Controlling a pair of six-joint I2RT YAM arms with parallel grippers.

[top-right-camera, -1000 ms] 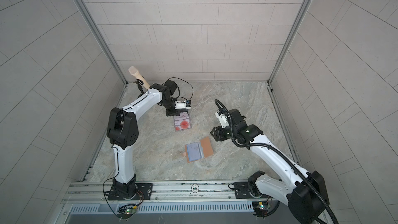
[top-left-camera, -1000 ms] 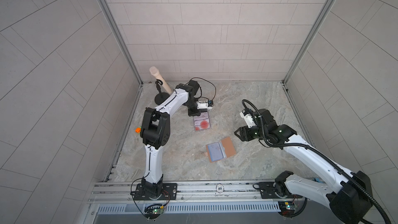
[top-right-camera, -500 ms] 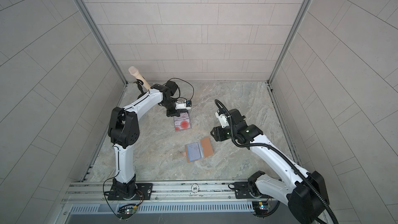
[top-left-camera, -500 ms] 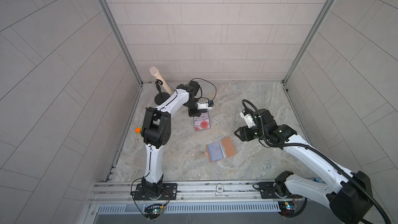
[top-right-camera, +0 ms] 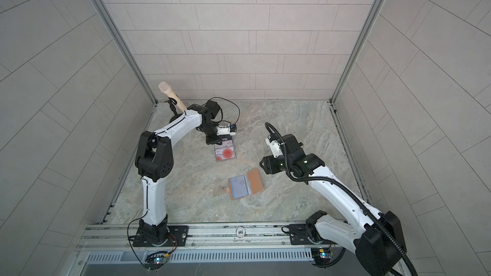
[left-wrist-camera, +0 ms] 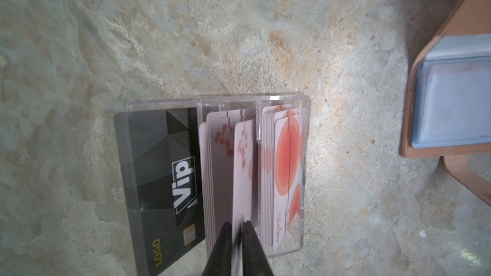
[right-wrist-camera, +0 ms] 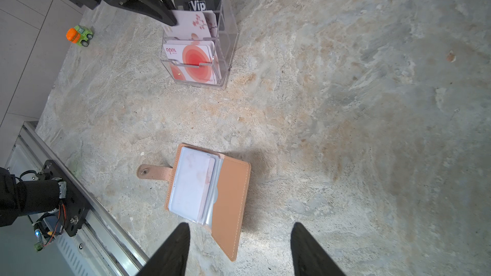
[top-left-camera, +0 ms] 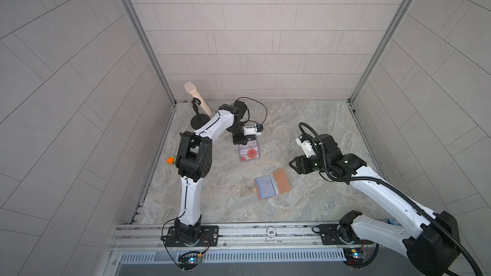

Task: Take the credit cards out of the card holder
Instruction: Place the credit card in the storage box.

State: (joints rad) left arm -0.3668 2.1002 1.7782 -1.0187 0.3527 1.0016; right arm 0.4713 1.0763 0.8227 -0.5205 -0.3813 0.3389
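Observation:
The tan card holder (top-left-camera: 272,184) (top-right-camera: 245,184) lies open on the stone table, clear sleeves up, with a pale card showing in the top sleeve (right-wrist-camera: 190,184). My left gripper (left-wrist-camera: 237,225) is shut on a pink blossom credit card (left-wrist-camera: 244,168), which stands in the middle slot of a clear acrylic stand (left-wrist-camera: 279,99) (top-left-camera: 249,152). Black "Vip" cards (left-wrist-camera: 164,160) and red-circle cards (left-wrist-camera: 285,160) fill the slots on either side. My right gripper (right-wrist-camera: 240,234) hovers open just beside the card holder's far-right edge, with nothing between its fingers.
A small orange-and-green toy car (top-left-camera: 172,159) (right-wrist-camera: 79,34) sits near the left wall. A black stand with a beige rod (top-left-camera: 196,96) occupies the back left corner. The metal rail (top-left-camera: 239,232) runs along the front edge.
The left arm has stayed over the clear stand with the pink card between its fingers, shifting only slightly. The right arm has not moved.

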